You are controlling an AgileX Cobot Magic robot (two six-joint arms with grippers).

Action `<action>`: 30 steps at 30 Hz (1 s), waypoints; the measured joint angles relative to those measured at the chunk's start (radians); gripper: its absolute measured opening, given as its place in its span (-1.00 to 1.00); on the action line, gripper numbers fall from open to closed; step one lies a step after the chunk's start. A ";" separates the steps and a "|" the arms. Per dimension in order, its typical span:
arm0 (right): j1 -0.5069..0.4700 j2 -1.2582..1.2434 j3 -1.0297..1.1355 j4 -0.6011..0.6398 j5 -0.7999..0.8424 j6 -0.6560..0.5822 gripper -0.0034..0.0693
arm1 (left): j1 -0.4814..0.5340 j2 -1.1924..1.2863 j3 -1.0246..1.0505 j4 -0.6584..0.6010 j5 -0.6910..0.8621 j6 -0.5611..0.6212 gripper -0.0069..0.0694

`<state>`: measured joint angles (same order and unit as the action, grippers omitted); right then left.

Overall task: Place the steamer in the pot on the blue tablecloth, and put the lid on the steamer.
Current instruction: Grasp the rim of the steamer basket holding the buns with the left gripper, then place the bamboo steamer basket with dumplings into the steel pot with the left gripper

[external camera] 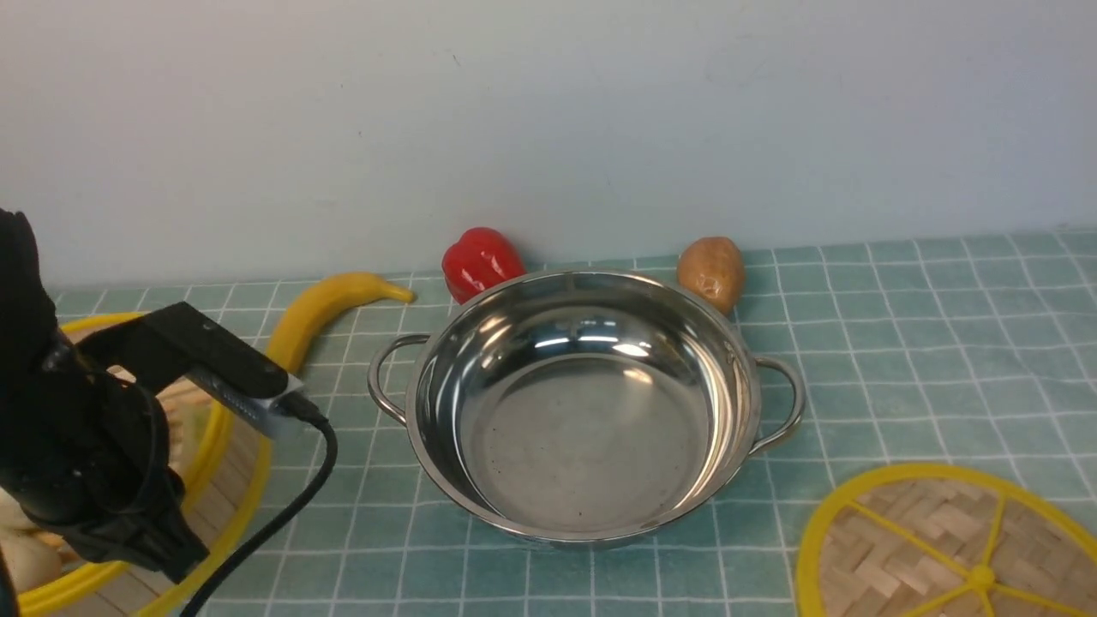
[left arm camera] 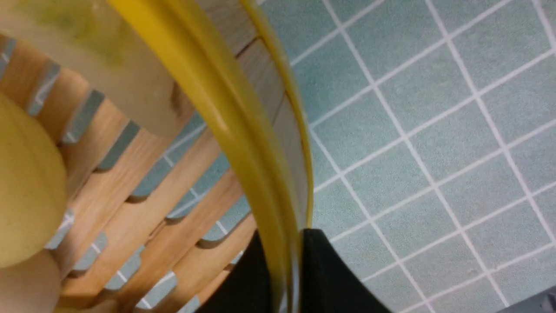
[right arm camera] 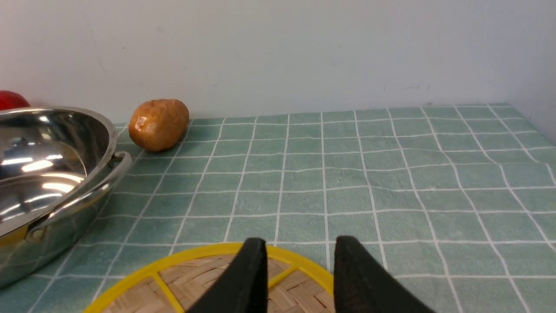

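The shiny steel pot (external camera: 591, 428) stands empty in the middle of the blue tablecloth (external camera: 926, 360). The bamboo steamer (external camera: 233, 480) is held off the table at the near left, mostly hidden behind my left arm. In the left wrist view my left gripper (left arm camera: 295, 261) is shut on the steamer's yellow rim (left arm camera: 217, 113), one black finger inside the wall and one outside. Pale round food items (left arm camera: 26, 195) lie on its slatted floor. The woven lid (external camera: 943, 548) lies flat at the near right. My right gripper (right arm camera: 299, 261) hovers part open well above the table, on the near side of the lid, holding nothing.
A banana (external camera: 326, 317), a red pepper (external camera: 480, 257) and a potato (external camera: 711, 272) lie behind the pot along the pale wall. The pot's wire handles (external camera: 784, 403) stick out sideways. My left arm's cable (external camera: 291, 506) hangs between steamer and pot.
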<state>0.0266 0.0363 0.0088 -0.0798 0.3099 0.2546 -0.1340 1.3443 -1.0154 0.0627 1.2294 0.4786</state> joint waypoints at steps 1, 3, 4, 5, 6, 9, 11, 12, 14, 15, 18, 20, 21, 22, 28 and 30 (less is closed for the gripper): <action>0.000 0.000 0.000 0.000 0.000 0.000 -0.25 | -0.017 0.000 -0.008 0.000 0.002 0.000 -0.69; 0.000 0.000 0.000 0.000 0.000 0.000 -0.25 | -0.056 0.000 -0.021 0.002 0.002 0.000 -0.69; 0.000 0.000 0.000 0.000 0.000 0.000 -0.25 | -0.067 0.000 -0.025 0.002 0.002 0.000 -0.69; 0.000 0.000 0.000 0.000 0.000 0.000 -0.25 | -0.105 0.005 -0.039 0.007 0.002 0.000 -0.69; 0.000 0.000 0.000 0.000 0.000 0.000 -0.25 | -0.134 0.009 -0.050 0.011 0.004 0.000 -0.69; 0.000 0.000 0.000 0.000 0.000 0.000 -0.25 | -0.222 0.033 -0.099 0.034 0.011 0.000 -0.69; 0.000 0.000 0.000 0.000 0.000 0.000 -0.25 | -0.267 0.051 -0.133 0.037 0.012 0.002 -0.69; 0.000 0.000 0.000 0.000 0.000 0.000 -0.25 | -0.272 0.053 -0.138 0.037 0.012 0.002 -0.69; 0.000 0.000 0.000 0.000 0.000 0.000 -0.25 | -0.320 0.080 -0.191 0.037 0.013 0.013 -0.69; 0.000 0.000 0.000 0.000 0.000 0.000 -0.25 | -0.336 0.089 -0.210 0.037 0.013 0.021 -0.69; 0.000 0.000 0.000 0.000 0.000 0.000 -0.25 | -0.398 0.129 -0.289 0.040 0.014 0.065 -0.69; 0.000 0.000 0.000 0.000 0.000 0.000 -0.25 | -0.421 0.148 -0.324 0.041 0.014 0.088 -0.69; 0.000 0.000 0.000 0.000 0.000 0.000 -0.25 | -0.442 0.172 -0.351 0.042 0.014 0.112 -0.69; 0.000 0.000 0.000 0.000 0.000 0.000 -0.25 | -0.453 0.189 -0.371 0.042 0.014 0.134 -0.69; 0.000 0.000 0.000 -0.001 0.000 0.000 -0.25 | -0.482 0.277 -0.413 0.046 0.008 0.260 -0.69; 0.000 0.000 0.000 -0.001 0.000 0.000 -0.25 | -0.491 0.299 -0.413 0.046 -0.007 0.290 -0.69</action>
<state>0.0266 0.0363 0.0088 -0.0808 0.3099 0.2546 -0.6247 1.6436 -1.4286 0.1091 1.2229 0.7684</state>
